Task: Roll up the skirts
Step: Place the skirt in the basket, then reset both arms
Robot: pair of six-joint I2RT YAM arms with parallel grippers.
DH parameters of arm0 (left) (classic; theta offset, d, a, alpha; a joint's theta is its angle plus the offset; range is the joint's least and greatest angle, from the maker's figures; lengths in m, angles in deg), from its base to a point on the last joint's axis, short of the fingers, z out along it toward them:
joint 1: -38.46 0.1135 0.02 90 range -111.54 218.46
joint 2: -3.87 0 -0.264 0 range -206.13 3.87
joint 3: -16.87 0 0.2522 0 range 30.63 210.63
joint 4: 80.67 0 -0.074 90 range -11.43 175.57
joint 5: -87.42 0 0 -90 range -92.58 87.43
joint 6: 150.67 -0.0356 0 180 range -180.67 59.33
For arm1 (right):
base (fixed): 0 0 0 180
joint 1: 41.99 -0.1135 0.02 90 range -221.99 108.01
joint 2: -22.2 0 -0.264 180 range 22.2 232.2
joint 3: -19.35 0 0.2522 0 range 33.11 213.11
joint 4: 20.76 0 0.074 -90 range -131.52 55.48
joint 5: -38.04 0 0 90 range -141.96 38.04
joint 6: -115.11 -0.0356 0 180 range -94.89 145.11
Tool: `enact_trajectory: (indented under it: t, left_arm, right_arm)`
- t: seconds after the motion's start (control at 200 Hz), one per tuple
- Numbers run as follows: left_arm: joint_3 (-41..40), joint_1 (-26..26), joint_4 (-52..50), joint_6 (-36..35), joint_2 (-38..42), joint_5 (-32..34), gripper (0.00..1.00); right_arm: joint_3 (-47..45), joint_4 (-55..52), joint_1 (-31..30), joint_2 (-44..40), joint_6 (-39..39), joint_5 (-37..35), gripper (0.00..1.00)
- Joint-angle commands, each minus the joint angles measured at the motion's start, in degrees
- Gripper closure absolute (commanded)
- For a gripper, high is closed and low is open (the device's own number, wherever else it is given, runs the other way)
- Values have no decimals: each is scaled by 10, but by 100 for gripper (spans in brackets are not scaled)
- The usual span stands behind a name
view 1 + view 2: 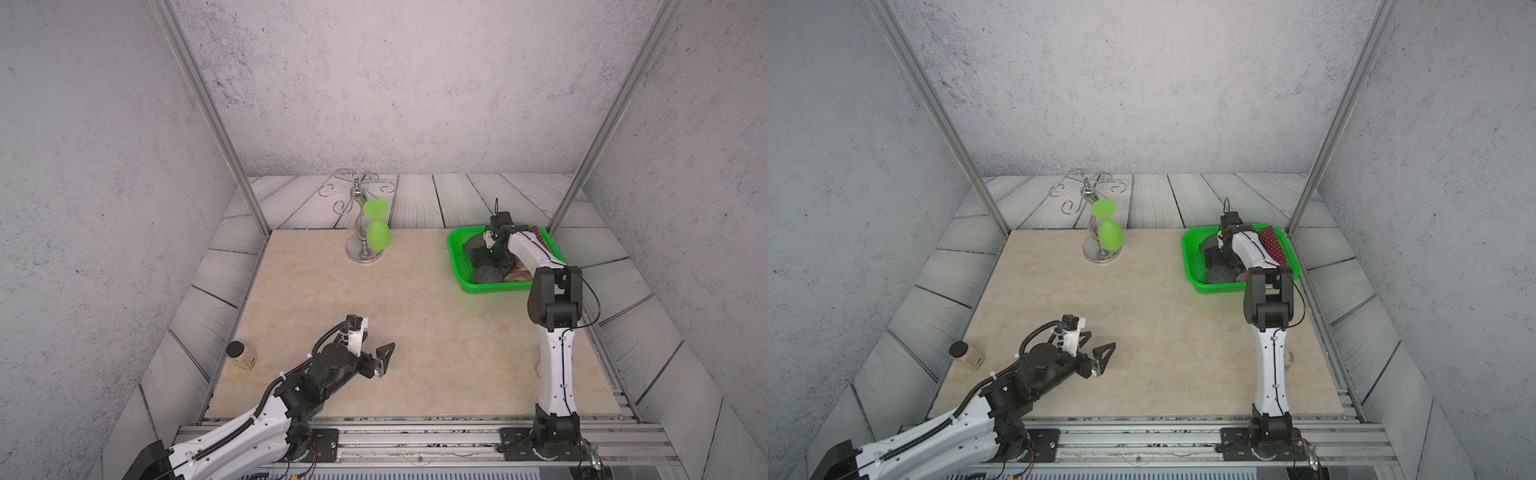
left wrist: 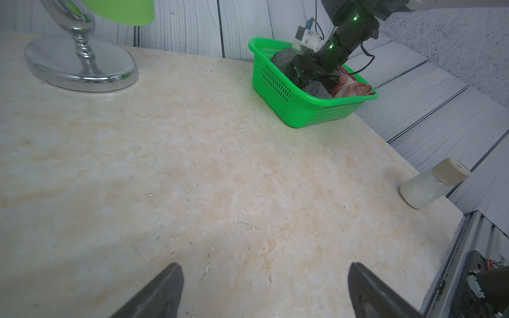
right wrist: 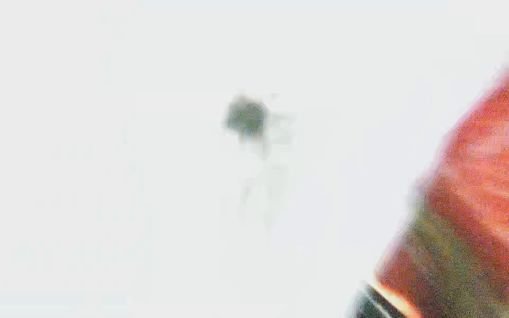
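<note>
The skirts lie bunched in a green basket [image 1: 455, 257] [image 1: 1190, 257] [image 2: 275, 90] at the back right. A dark grey dotted skirt [image 1: 486, 275] [image 2: 283, 56] fills the basket's left side. A red-brown plaid skirt [image 1: 519, 275] [image 2: 352, 88] lies beside it. A dark red skirt with white dots [image 1: 1273, 245] lies along the basket's right side. My right gripper [image 1: 484, 262] [image 2: 305, 77] reaches down into the basket onto the grey skirt, its jaws hidden. The right wrist view is washed out, with a red blur at its edge. My left gripper [image 1: 384, 359] [image 1: 1102, 357] [image 2: 265, 265] hovers open and empty over the front left of the table.
A chrome stand [image 1: 363, 249] with a green glass [image 1: 376, 237] hung upside down stands at the back centre. A black-lidded jar [image 1: 241, 355] lies at the table's left edge. A white bottle with a beige cap [image 2: 432, 183] lies near the right edge. Metal posts flank the back corners.
</note>
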Motion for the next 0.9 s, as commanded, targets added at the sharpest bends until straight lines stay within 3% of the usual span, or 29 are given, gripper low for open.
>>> enact_trajectory:
  t: [0.0, 0.255, 0.36, 0.485, 0.565, 0.635, 0.816, 0.896]
  left_arm:
    - [4, -2, -17, -25, 20, 39, 4]
    - [15, 0, -54, -63, 60, 114, 3]
    - [23, 1, -33, -77, 52, 168, 1]
    - [24, 9, 71, -112, -13, 250, 1]
    - [59, 25, 96, -137, -86, 288, 1]
    - [91, 44, 111, -171, -147, 315, 1]
    - [129, 127, 146, -197, -238, 311, 1]
    - [129, 176, 129, -146, -248, 316, 1]
  right_arm:
    - [-16, 53, 2, -122, -8, 22, 1]
    - [-164, 141, -5, -280, -33, 24, 1]
    - [-334, 252, -5, -393, -60, -20, 1]
    - [-614, 463, -9, -553, -109, -92, 1]
    - [-773, 613, -9, -640, -54, -71, 1]
    - [-843, 635, -11, -697, -38, -136, 1]
    - [-925, 684, -11, -711, -23, -168, 1]
    - [-956, 724, -11, -698, -27, -204, 1]
